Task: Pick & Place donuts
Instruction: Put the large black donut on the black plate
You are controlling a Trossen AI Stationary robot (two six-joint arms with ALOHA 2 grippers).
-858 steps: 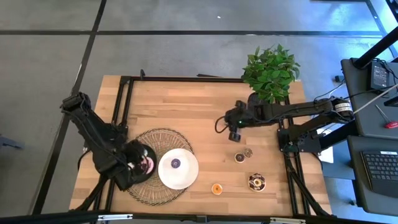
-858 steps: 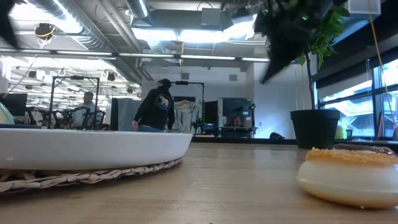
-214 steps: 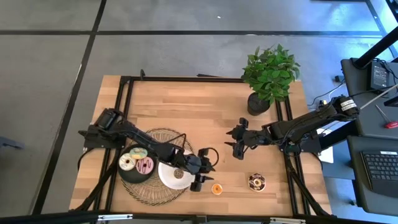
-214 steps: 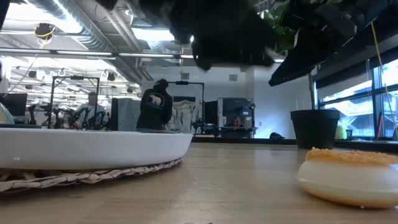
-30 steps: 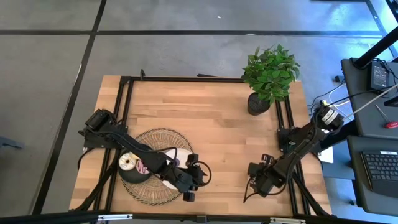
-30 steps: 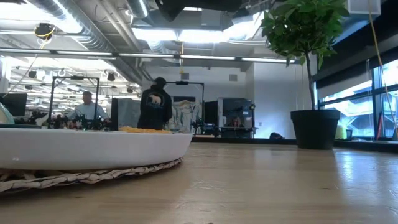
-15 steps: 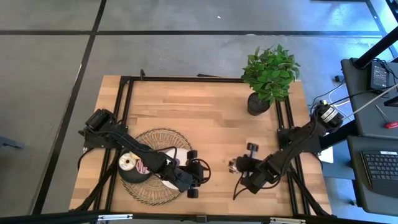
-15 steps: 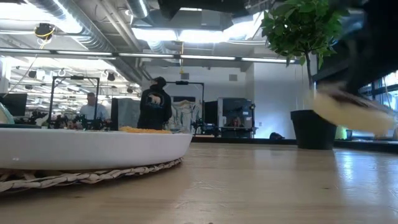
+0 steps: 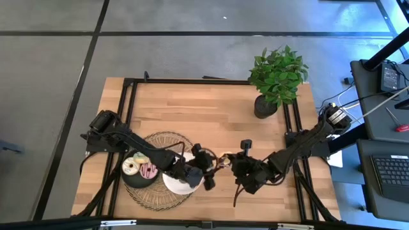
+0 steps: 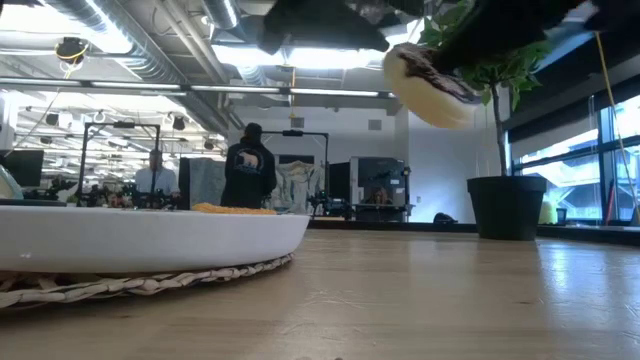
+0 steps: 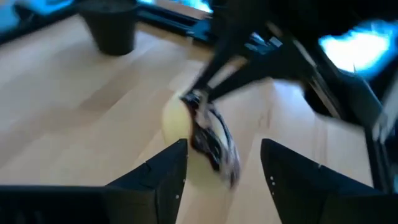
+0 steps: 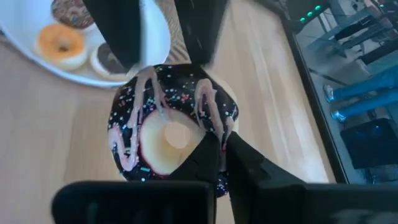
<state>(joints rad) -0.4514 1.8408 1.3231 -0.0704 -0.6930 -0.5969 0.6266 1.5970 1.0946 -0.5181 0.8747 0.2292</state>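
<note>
My right gripper [image 9: 230, 162] is shut on a dark sprinkled donut with pink drizzle [image 12: 171, 130], held in the air right of the white plate [image 9: 177, 185]; it shows high up in the low view [image 10: 430, 85]. My left gripper [image 9: 209, 168] is open just left of that donut [image 11: 205, 140], its fingers on either side of the donut's far part. The white plate holds an orange donut [image 12: 62, 43] and darker ones. The black plate [image 9: 128, 179] holds a white donut [image 9: 131, 167], a pink one [image 9: 148, 170] and another. My right gripper pinches the donut's ring at the edge nearest its wrist [image 12: 214, 134] between its two fingers [image 12: 245, 158]. It comes from the table's right. The donut is lifted clear of the table and tilted, its iced face turned toward the wrist.
Both plates sit on a round wicker mat [image 9: 160, 137] at the front left. A potted plant [image 9: 276, 76] stands at the far right. Bare wood lies between mat and plant. People stand in the room behind the table [image 10: 245, 165].
My right gripper has carried the donut from the table's front right toward the left and up, to beside the white plate; the donut has risen clear and tipped. My left gripper has moved to the right, toward the donut.
</note>
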